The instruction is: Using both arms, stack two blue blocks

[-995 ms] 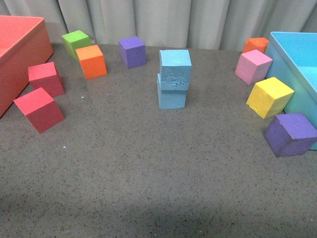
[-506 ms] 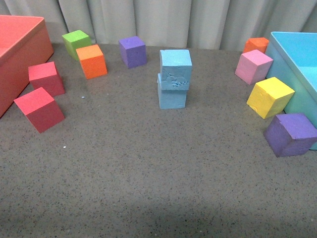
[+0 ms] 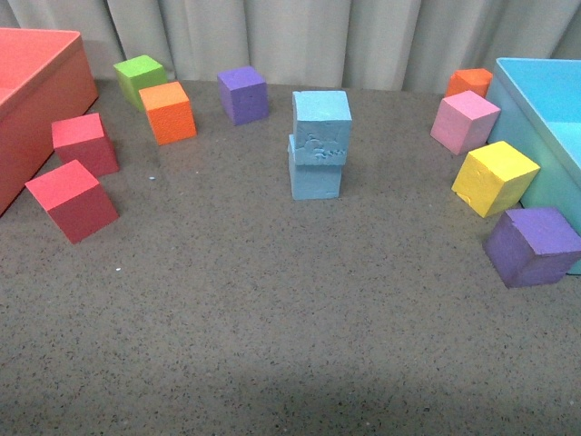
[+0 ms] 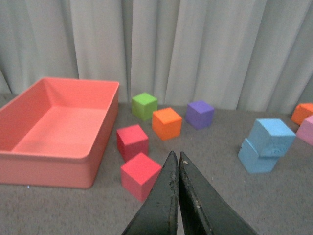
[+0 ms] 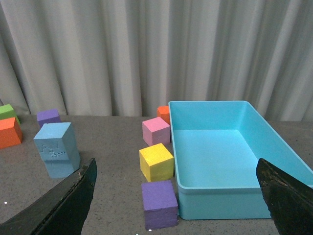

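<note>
The two blue blocks stand stacked at the middle of the table. The scuffed one (image 3: pixel 321 123) sits slightly askew on the smooth one (image 3: pixel 316 177). Neither arm shows in the front view. My left gripper (image 4: pixel 175 156) is shut on nothing and hangs above the table, well away from the blue stack (image 4: pixel 266 146), with the red cubes well beyond and below its fingers. My right gripper (image 5: pixel 176 164) is wide open and empty. Its fingers (image 5: pixel 63 200) frame the cyan box, and the stack (image 5: pixel 56 147) stands off to one side, untouched.
A red tray (image 3: pixel 54 91) is at far left and a cyan box (image 3: pixel 536 118) at far right. Loose cubes lie around: two red (image 3: pixel 73 200), green (image 3: pixel 139 77), two orange (image 3: pixel 168 112), purple (image 3: pixel 242 94), pink (image 3: pixel 464 122), yellow (image 3: pixel 494 178), another purple (image 3: pixel 532 245). A curtain closes the back.
</note>
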